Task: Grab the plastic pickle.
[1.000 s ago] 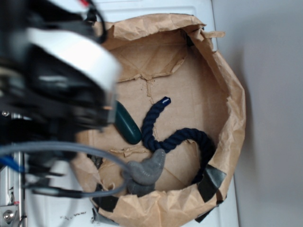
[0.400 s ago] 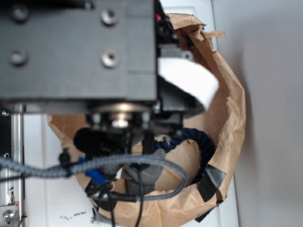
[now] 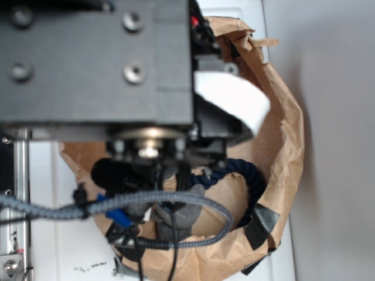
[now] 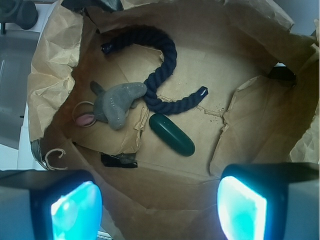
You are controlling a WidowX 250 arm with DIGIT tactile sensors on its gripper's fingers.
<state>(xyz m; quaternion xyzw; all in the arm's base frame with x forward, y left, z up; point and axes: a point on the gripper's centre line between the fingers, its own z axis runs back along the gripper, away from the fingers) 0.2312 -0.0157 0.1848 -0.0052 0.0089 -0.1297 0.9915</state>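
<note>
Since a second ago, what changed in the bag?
The arm swung over the paper bag, from its left edge, and now hides the plastic pickle in the exterior view. Nothing grasped: the wrist view shows the pickle lying free on the bag floor, the claw open above it. Rope and grey plush toy look unmoved.

Smooth, glossy dark green plastic on the pickle [image 4: 172, 133]. Crumpled, matt brown paper for the bag [image 4: 260, 120]. Twisted navy rope [image 4: 165, 65], rough fibre. Soft grey plush toy [image 4: 117, 102]. Matt black metal arm [image 3: 94, 58].
</note>
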